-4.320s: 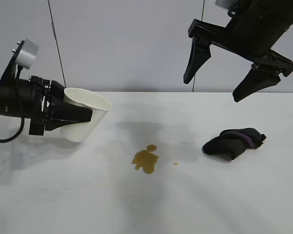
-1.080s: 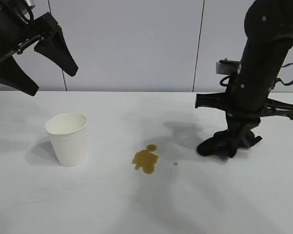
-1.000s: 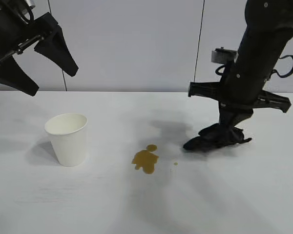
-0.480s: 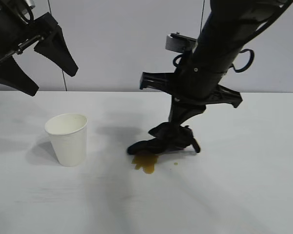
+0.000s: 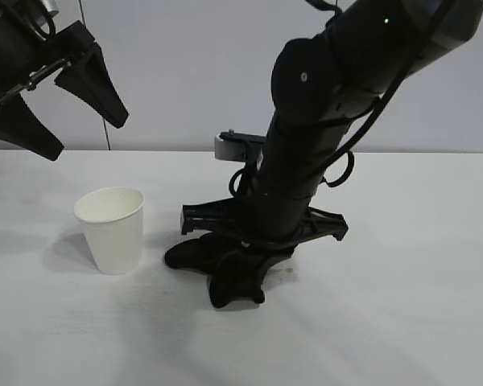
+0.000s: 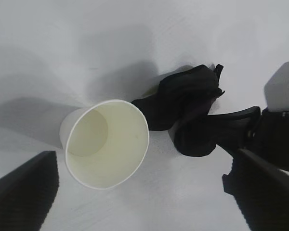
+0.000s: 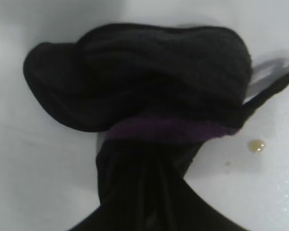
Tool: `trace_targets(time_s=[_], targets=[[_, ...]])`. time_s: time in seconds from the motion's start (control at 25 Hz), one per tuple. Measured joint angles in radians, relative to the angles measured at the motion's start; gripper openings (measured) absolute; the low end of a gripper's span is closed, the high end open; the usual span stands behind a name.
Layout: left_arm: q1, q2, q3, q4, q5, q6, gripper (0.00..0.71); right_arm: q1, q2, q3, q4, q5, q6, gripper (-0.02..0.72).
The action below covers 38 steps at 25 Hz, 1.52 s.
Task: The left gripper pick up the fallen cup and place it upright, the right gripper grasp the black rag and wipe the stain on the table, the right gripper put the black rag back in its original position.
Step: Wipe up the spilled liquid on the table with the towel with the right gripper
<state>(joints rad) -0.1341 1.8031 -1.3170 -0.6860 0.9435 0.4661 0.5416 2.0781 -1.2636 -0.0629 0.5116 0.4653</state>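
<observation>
On white table (image 5: 402,305), right tool (image 5: 240,277) clenched on black rag (image 5: 195,254), beside upright cup (image 5: 111,229), left tool (image 5: 52,108) released above.

You see a plain white tapered paper cup (image 5: 111,227), a soft black cloth rag (image 7: 135,91) with a purple edge stripe, an amber droplet (image 7: 256,145), and a matte white tabletop (image 5: 402,322).

White paper cup (image 5: 111,228) upright on table (image 5: 402,322), black rag (image 5: 213,269) pressed flat beside it
</observation>
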Motion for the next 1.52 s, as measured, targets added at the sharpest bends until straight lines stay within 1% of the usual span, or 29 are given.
trace_targets(time_s=[0.08,0.2,0.36,0.48,0.56,0.6,0.72,0.8,0.96,1.04,1.12,1.2,1.32,1.52], targets=[[0.000,0.000,0.000,0.000,0.000,0.000,0.693,-0.047,0.000,-0.002,-0.051,0.014,0.029,0.011],[0.000,0.000,0.000,0.000,0.000,0.000,0.693,-0.121,0.000,-0.006,-0.090,0.032,0.038,0.010],[0.000,0.000,0.000,0.000,0.000,0.000,0.693,-0.201,-0.001,-0.006,-0.106,0.041,0.035,0.011],[0.000,0.000,0.000,0.000,0.000,0.000,0.693,-0.216,-0.002,-0.006,-0.103,0.044,0.014,0.011],[0.000,0.000,0.000,0.000,0.000,0.000,0.693,-0.197,-0.002,-0.006,-0.085,0.046,-0.016,0.011],[0.000,0.000,0.000,0.000,0.000,0.000,0.693,-0.182,-0.002,-0.006,-0.066,0.047,-0.035,0.011],[0.000,0.000,0.000,0.000,-0.001,0.000,0.693,-0.096,-0.002,-0.006,0.004,0.042,-0.077,0.011],[0.000,0.000,0.000,0.000,-0.001,0.000,0.693,-0.021,-0.002,-0.006,0.039,0.036,-0.090,0.011],[0.000,0.000,0.000,0.000,-0.001,0.000,0.693,0.104,0.002,-0.005,0.063,0.007,-0.093,0.011],[0.000,0.000,0.000,0.000,-0.001,0.000,0.693,0.138,0.008,-0.005,0.069,-0.015,-0.093,0.011],[0.000,0.000,0.000,0.000,-0.001,0.000,0.693,0.148,0.017,-0.005,0.072,-0.034,-0.092,0.011],[0.000,0.000,0.000,0.000,-0.001,0.000,0.693,0.146,0.031,-0.025,0.074,-0.031,-0.092,0.011],[0.000,0.000,0.000,0.000,-0.001,0.000,0.693,0.142,0.075,-0.106,0.075,0.006,-0.093,0.011],[0.000,0.000,0.000,0.000,-0.001,0.000,0.693,0.134,0.176,-0.300,0.072,0.073,-0.093,0.011]])
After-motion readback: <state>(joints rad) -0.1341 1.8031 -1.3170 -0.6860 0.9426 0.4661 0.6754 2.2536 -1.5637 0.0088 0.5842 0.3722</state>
